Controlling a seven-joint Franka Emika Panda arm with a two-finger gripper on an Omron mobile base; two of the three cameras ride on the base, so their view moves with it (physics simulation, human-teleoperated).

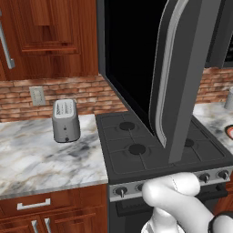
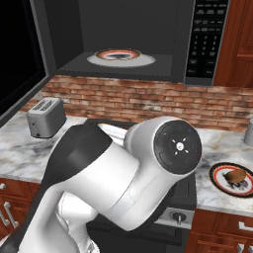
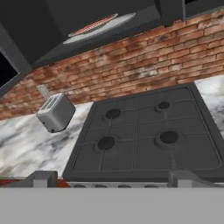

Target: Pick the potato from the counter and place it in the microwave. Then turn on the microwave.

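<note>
Microwave (image 2: pixel 148 44) mounted above the stovetop (image 3: pixel 144 140), door (image 1: pixel 182 77) swung wide open, with curved silver handle along its edge. Inside, on the floor of the cavity, a white plate with red rim (image 2: pixel 121 58), nothing on it. Black keypad panel (image 2: pixel 206 39) at the right side of the cavity. Potato (image 2: pixel 235 176) lying on another red-rimmed plate (image 2: pixel 219 181), on the marble counter (image 2: pixel 217 148) to the right of the stovetop, well apart from the arm. Small silver toaster (image 1: pixel 66 120) standing upright on the counter left of the stovetop, near the brick wall (image 2: pixel 148 104). Wall outlet (image 1: pixel 37 95) just above and left of the toaster. Gripper (image 3: pixel 113 178) spread wide apart, holding nothing; only the two finger tips (image 3: pixel 42 178) visible at the bottom of the hand view, looking over the four burners. White elbow of the arm in front of the stovetop in the right base view.
</note>
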